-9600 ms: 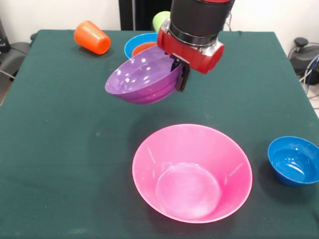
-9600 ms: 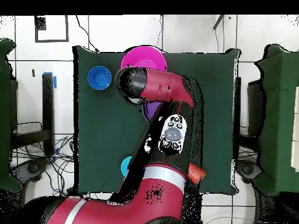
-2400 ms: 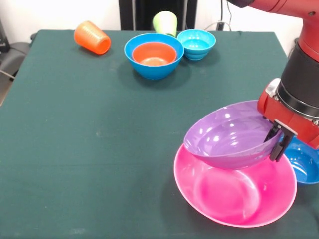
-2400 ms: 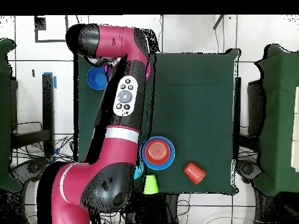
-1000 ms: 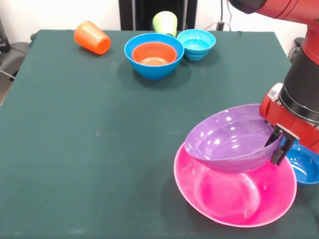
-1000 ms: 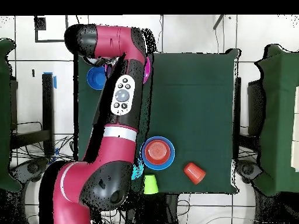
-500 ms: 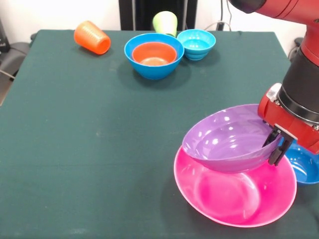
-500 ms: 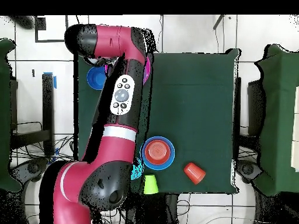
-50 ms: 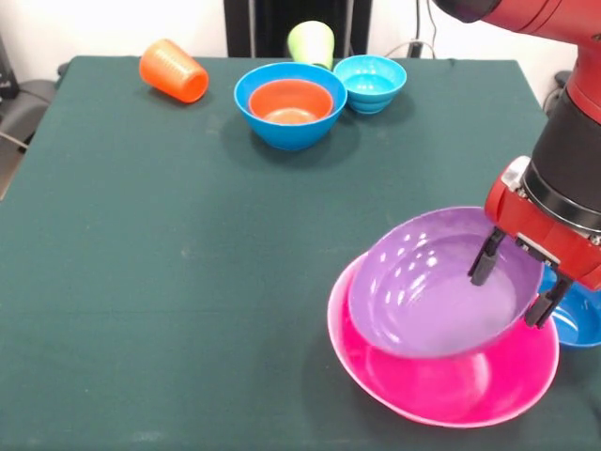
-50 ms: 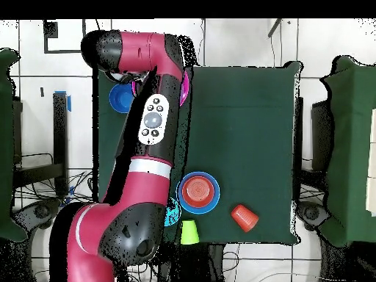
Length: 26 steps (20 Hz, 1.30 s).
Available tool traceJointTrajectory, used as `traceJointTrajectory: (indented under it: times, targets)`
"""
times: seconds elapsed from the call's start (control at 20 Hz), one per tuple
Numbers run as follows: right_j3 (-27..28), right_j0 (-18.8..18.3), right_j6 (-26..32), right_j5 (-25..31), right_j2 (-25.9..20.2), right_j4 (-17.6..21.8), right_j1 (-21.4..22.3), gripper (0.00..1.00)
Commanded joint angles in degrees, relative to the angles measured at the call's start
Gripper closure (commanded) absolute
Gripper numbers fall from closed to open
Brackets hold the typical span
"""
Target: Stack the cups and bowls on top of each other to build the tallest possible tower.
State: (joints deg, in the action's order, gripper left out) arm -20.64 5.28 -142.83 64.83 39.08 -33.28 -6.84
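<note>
Nowhere legible writing on bowls

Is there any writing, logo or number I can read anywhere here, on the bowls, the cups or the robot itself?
No readable text anywhere.
The arm's button panel carries small round marks, too small to read.
The purple bowl, pink bowl and orange cup are plain.

Green tabletop: wide bare stretch across middle and along left edge, free passage there. Far edge crowded: orange cup on its side near far-left corner; blue bowl holding orange bowl, cyan bowl and lime cup close together. Near-right corner blocked: purple bowl in pink bowl, dark blue bowl just beside, arm above.
</note>
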Motion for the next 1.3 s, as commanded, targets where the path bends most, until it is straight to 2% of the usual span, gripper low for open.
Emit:
traceJointTrajectory:
  times: [0.05, 0.4, 1.1, 1.2, 1.3]
  targets:
    - [-0.75, 0.35, -8.1, -0.84, -2.58, -0.06, 0.86, 0.0]
    - [0.31, -0.16, -7.88, 0.74, -2.35, -0.72, 0.39, 0.0]
    - [0.44, -0.28, -7.46, 0.21, -2.68, -1.44, 0.17, 0.0]
    - [-0.48, -0.33, -5.56, 1.06, -3.28, -1.26, 1.61, 0.0]
    - [-4.38, -0.86, -0.41, 0.32, -5.67, 0.08, 4.49, 0.0]
